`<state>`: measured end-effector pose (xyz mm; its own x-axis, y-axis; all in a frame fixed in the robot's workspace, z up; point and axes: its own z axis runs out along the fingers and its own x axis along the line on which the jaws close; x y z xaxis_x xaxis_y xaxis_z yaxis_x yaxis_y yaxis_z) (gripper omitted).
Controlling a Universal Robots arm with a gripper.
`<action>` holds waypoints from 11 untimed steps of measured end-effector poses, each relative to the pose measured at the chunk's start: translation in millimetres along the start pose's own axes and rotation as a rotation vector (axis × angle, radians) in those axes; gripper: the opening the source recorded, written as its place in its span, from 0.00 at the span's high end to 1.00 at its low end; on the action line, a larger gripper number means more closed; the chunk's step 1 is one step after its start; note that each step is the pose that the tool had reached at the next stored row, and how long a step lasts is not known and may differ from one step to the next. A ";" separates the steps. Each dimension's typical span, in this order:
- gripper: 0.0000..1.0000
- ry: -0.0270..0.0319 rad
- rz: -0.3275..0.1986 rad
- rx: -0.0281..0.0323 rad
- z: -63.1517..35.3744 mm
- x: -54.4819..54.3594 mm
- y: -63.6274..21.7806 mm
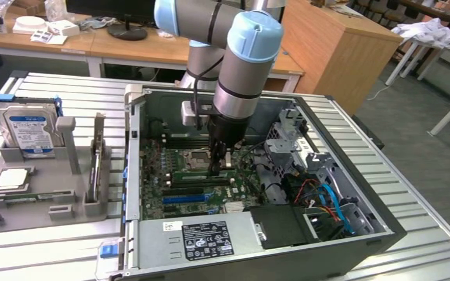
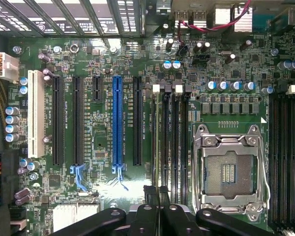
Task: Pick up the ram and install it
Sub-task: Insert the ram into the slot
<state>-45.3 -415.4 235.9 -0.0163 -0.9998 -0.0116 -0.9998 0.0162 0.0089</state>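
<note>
The ram is a thin green stick standing on edge along a memory slot of the motherboard inside the open computer case. My gripper reaches straight down into the case and is shut on the ram. In the wrist view the ram appears edge-on as a narrow line over the memory slot furthest from the processor socket. There my gripper pinches it between two black fingers. I cannot tell how deep the stick sits in the slot.
On the exterior view's left, a grey holder tray carries a silver hard drive and a square processor chip. Inside the case are the power supply, a drive cage and loose cables. A blue expansion slot lies beside the memory slots.
</note>
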 end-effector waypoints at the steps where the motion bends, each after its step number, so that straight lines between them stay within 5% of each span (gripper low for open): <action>1: 0.88 -0.0001 0.000 0.0001 0.2 0.0 0.0; 11: 0.88 0.0001 0.000 0.0000 1.9 0.0 0.0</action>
<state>-45.3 -415.4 234.0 -0.0163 -0.9998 -0.0116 -0.9998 0.0162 0.0089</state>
